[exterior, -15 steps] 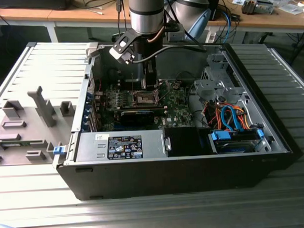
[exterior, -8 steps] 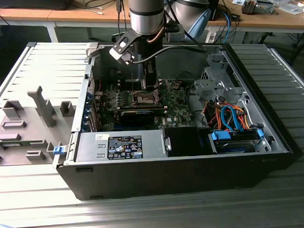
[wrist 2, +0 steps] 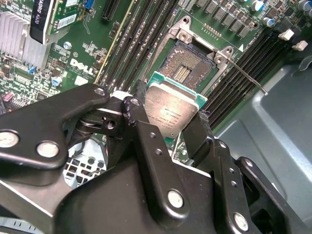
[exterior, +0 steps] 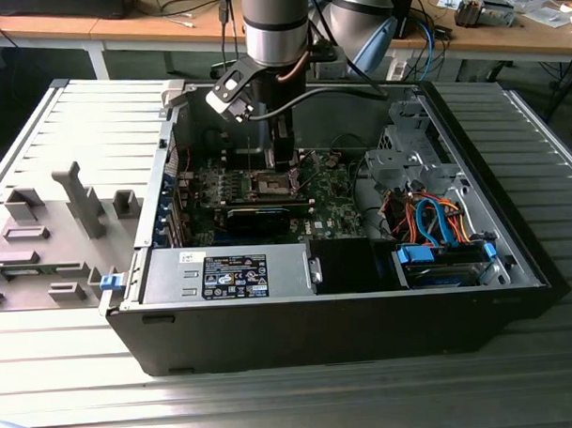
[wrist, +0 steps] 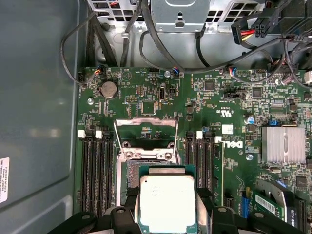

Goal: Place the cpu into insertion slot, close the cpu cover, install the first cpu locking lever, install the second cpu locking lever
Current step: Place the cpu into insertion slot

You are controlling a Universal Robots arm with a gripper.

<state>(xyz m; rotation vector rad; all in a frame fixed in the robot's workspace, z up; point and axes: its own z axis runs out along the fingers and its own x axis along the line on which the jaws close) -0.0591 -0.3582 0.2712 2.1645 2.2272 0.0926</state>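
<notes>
My gripper (wrist: 167,207) is shut on the cpu (wrist: 167,202), a flat silver-topped chip with a green edge, with black fingers (wrist: 130,209) on two opposite sides. In both wrist views the chip hangs just above the insertion slot (wrist 2: 187,66), covering part of it while the dark contact field stays exposed. The cpu cover (wrist: 145,120) stands swung open at the socket's far side. A thin locking lever (wrist 2: 249,77) sticks out unlatched beside the socket. In the exterior view the gripper (exterior: 282,162) reaches down into the open computer case over the green motherboard (exterior: 332,189).
Long black memory slots (wrist: 95,170) flank the socket on both sides. A finned heatsink (wrist: 283,144) and a black card (exterior: 258,215) sit nearby. Cables and a drive cage (exterior: 426,186) fill the case's right in the exterior view. A grey fixture (exterior: 61,222) lies outside the case.
</notes>
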